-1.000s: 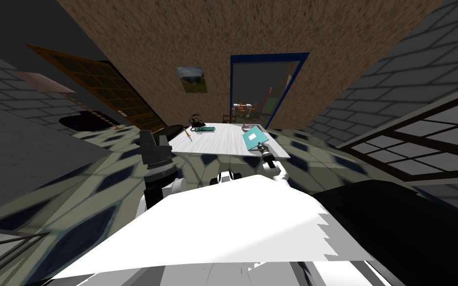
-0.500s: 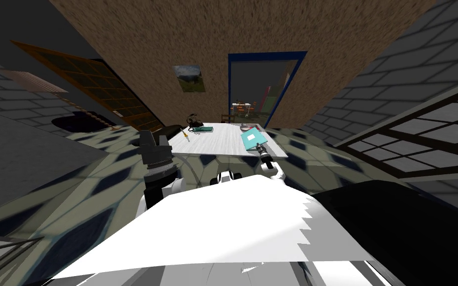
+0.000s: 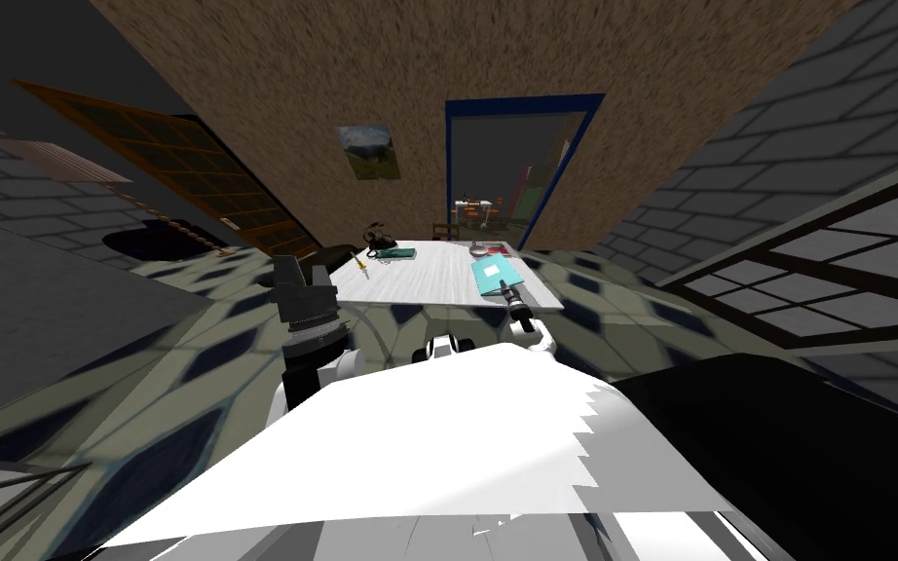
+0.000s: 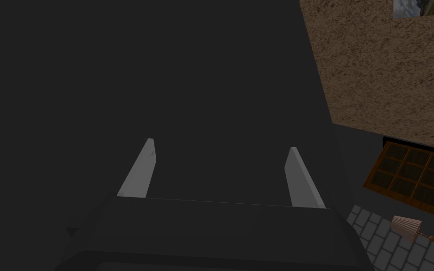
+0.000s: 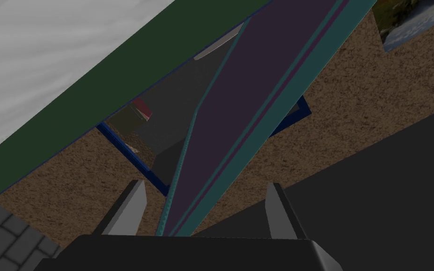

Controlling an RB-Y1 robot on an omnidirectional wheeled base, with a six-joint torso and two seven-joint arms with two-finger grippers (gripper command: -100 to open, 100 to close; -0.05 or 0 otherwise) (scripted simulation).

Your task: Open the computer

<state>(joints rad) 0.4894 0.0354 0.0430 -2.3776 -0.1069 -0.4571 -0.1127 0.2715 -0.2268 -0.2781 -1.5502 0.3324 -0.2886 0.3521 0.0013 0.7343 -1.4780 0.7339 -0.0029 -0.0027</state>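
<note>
A teal laptop lies at the near right corner of the white table. My right gripper is at the laptop's near edge. In the right wrist view the lid, teal-edged with a dark inner face, stands lifted off the dark green base. It runs between the fingers of my right gripper, which stand open and apart from its sides. My left gripper is raised to the left of the table, away from the laptop. The left wrist view shows that gripper open and holding nothing.
On the table's far side lie a black object, a green book, a yellow-tipped tool and a small bowl. A black chair stands at the table's left. A blue-framed doorway is behind, dark furniture near right.
My right gripper and the laptop's lid have shifted slightly left and nearer to me. The head view has moved a little. The left arm has not moved.
</note>
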